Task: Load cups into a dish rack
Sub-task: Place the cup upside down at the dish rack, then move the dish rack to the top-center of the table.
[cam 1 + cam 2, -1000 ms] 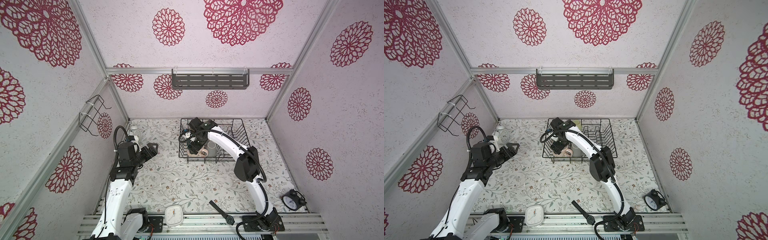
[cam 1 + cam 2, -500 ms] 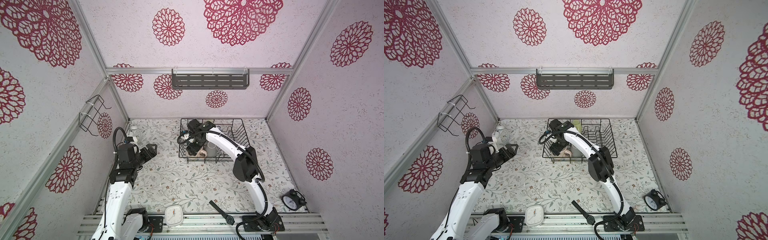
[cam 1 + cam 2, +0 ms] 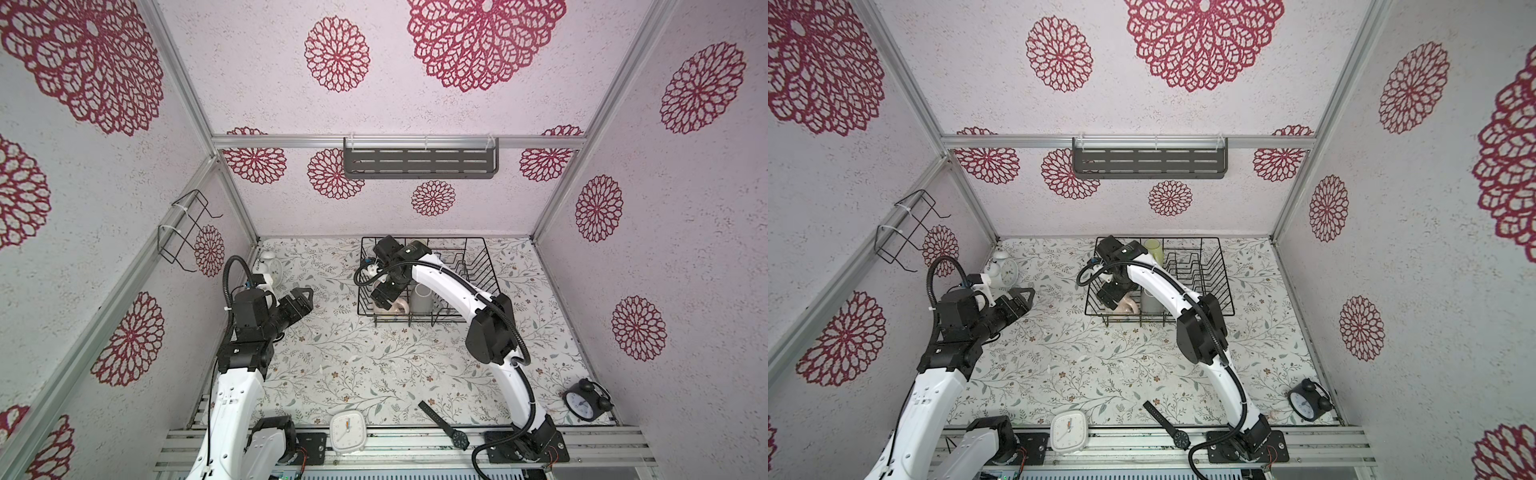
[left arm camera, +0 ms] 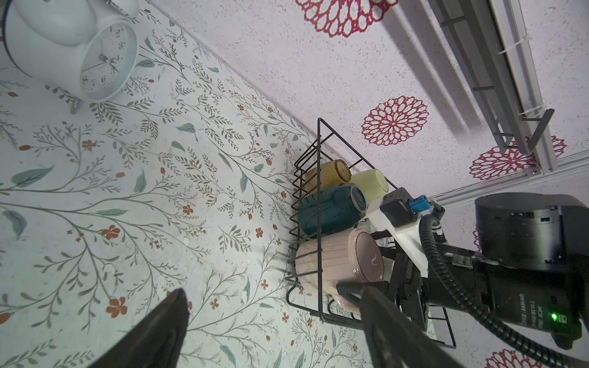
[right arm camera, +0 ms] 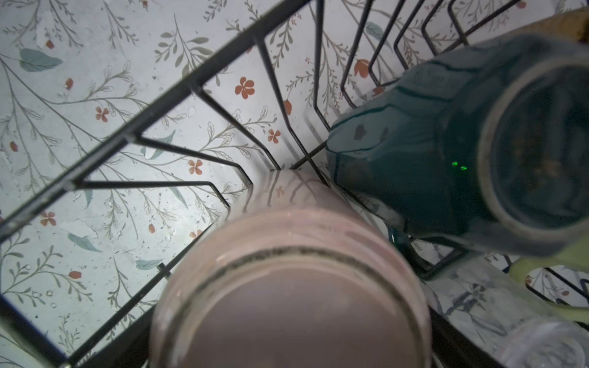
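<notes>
Pink ribbed ceramic mug (image 4: 331, 264) lying in black wire dish rack (image 3: 469, 266) (none showing outside); left gripper (image 4: 264, 291) gaping empty; right gripper (image 3: 383, 294) wide open.

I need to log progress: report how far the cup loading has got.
Done: amber tumbler, lime-green mug, teal mug, pink mug, grey mug and clear glass all sit in the dish rack. In hand: the right gripper hangs over the pink mug, grip unclear; the left gripper is open, empty. Left: no cup shows outside the rack.
</notes>
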{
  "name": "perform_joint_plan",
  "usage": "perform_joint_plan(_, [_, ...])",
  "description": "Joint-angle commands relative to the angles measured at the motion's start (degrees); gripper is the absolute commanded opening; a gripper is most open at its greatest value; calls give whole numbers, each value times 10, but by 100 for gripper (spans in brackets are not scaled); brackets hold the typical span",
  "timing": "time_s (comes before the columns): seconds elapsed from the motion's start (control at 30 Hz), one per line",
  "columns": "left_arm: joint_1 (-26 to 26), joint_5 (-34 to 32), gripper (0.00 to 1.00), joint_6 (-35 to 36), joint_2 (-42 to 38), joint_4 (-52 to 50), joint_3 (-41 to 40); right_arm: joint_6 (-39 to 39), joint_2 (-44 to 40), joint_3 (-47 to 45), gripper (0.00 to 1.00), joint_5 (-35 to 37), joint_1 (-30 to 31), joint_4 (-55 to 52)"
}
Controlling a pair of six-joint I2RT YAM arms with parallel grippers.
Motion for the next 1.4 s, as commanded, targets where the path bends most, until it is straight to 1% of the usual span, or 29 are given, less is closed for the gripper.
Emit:
perform_joint_plan(0.0, [6,-2,88,1,-9,-1,-10,13,-33,20,99,4,4,1])
perform_joint_plan(0.17, [6,-2,88,2,-12,-3,-9,18,-39,19,99,8,4,3])
perform_joint_plan(0.23, [6,-2,89,4,-13,-1,-10,19,-49,20,99,-1,4,5])
perform_joint_plan(0.43, [6,-7,89,8,-21,-8,1,39,-99,19,99,-14,3,4])
perform_joint_plan(0.5, [5,-27,92,8,-35,-19,11,54,-134,2,99,-24,1,14])
perform_joint_plan(0.53, [4,-39,98,8,-45,-24,17,61,-162,-21,99,-30,1,34])
perform_joint_plan(0.67, [3,-125,97,11,-80,-36,26,93,-292,-165,99,-49,-19,164])
perform_joint_plan(0.73, [4,-178,97,6,-77,-75,46,116,-360,-248,99,-50,-43,237])
perform_joint_plan(0.77, [4,-189,97,16,-70,-93,61,128,-402,-297,99,-46,-59,282])
perform_joint_plan(0.83, [3,-188,97,37,-54,-112,85,155,-481,-408,99,-35,-94,371])
perform_joint_plan(0.9, [4,-179,97,49,-44,-100,90,180,-567,-516,99,-16,-132,451])
perform_joint_plan(0.97, [4,-183,97,59,-38,-71,76,194,-646,-610,99,27,-166,505])
perform_joint_plan(1.03, [4,-203,97,89,-39,-45,57,196,-707,-687,99,79,-194,532])
perform_joint_plan(1.1, [4,-240,97,97,-42,-25,33,194,-758,-767,99,163,-214,575])
perform_joint_plan(1.17, [4,-281,97,106,-48,7,1,185,-800,-861,99,256,-229,647])
perform_joint_plan(1.23, [4,-309,97,119,-55,56,-35,188,-829,-946,99,291,-250,719])
perform_joint_plan(1.27, [4,-320,97,121,-59,76,-49,198,-839,-981,99,297,-264,747])
perform_joint_plan(1.33, [3,-338,97,137,-64,116,-75,226,-847,-1035,99,289,-299,785])
perform_joint_plan(1.37, [4,-346,97,148,-65,135,-88,235,-844,-1053,99,266,-325,797])
